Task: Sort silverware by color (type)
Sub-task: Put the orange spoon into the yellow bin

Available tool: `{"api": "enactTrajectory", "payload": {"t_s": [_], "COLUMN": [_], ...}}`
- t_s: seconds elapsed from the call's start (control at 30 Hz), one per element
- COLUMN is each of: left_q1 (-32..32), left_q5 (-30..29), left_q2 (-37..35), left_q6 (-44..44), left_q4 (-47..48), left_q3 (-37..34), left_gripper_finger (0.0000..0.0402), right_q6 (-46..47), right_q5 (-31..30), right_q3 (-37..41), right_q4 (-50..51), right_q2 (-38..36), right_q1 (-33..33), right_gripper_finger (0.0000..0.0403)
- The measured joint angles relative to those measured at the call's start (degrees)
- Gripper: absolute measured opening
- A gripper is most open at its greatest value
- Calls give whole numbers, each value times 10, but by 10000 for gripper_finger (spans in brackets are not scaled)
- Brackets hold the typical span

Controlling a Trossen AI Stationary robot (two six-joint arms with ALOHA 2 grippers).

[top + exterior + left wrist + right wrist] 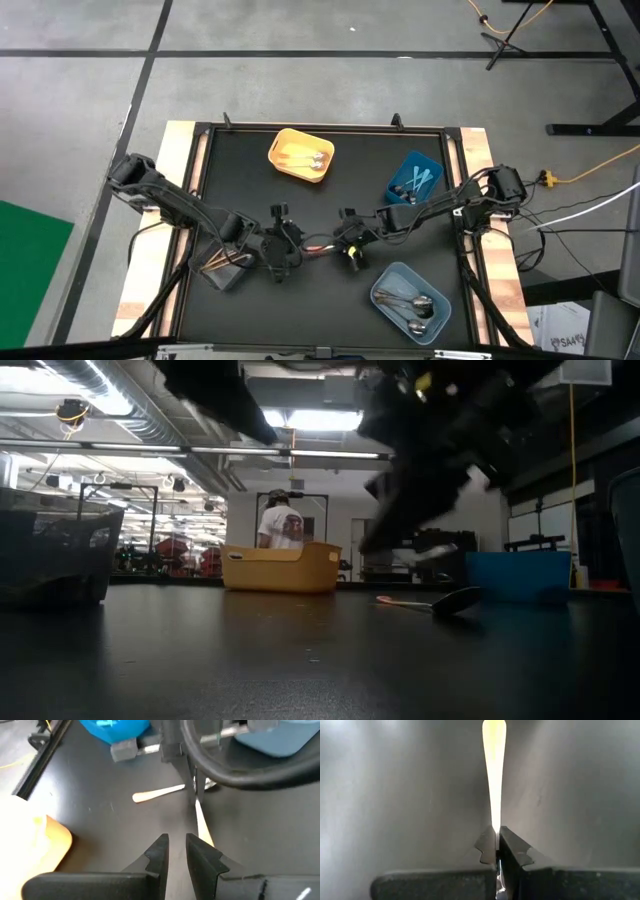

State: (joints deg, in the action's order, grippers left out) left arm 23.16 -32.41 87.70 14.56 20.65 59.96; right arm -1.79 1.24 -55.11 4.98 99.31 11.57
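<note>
My right gripper (350,245) is near the table's middle, shut on an orange-handled utensil (494,780) whose handle (202,825) reaches toward my left gripper (177,851). That gripper (283,250) waits just left of it, its fingers a narrow gap apart and holding nothing. A second orange-handled spoon (155,794) lies flat on the table below the right gripper, also seen in the low view (430,603). Gold utensils (218,263) sit in the dark bin, silver ones in the grey-blue bin (408,302), light-blue ones in the blue bin (415,180). My right gripper pinches the utensil between its two fingers at the narrow end of the handle (494,822), which runs straight out ahead along the fingers. The part behind the fingertips is hidden by the fingers. Whether the handle's free end touches the table, I cannot tell.
The yellow bin (300,155) with a few utensils stands at the far middle, the blue bin at the far right, the grey-blue bin at the near right, the dark bin (228,268) at the near left. A person (280,525) stands far behind the table.
</note>
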Motion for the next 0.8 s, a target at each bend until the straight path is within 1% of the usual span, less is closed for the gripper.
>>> {"api": "enactTrajectory", "payload": {"t_s": [0.13,0.37,0.57,0.73,0.8], "left_q1": [2,4,5,5,5], "left_q5": [0,-6,-17,-17,-19], "left_q2": [-35,-110,-174,-200,-203], "left_q6": [-1,3,3,3,3], "left_q4": [24,95,144,148,149], "left_q3": [1,1,1,2,2], "left_gripper_finger": [60,60,60,60,60], "right_q6": [0,0,-2,-2,-2], "right_q5": [-18,-23,-23,-22,-17], "right_q3": [-38,-107,-150,-174,-174], "right_q4": [-1,-3,-20,-31,-50], "right_q2": [0,-1,-2,1,4], "right_q1": [-5,-49,-108,-173,-200], "right_gripper_finger": [1,1,1,1,1]}}
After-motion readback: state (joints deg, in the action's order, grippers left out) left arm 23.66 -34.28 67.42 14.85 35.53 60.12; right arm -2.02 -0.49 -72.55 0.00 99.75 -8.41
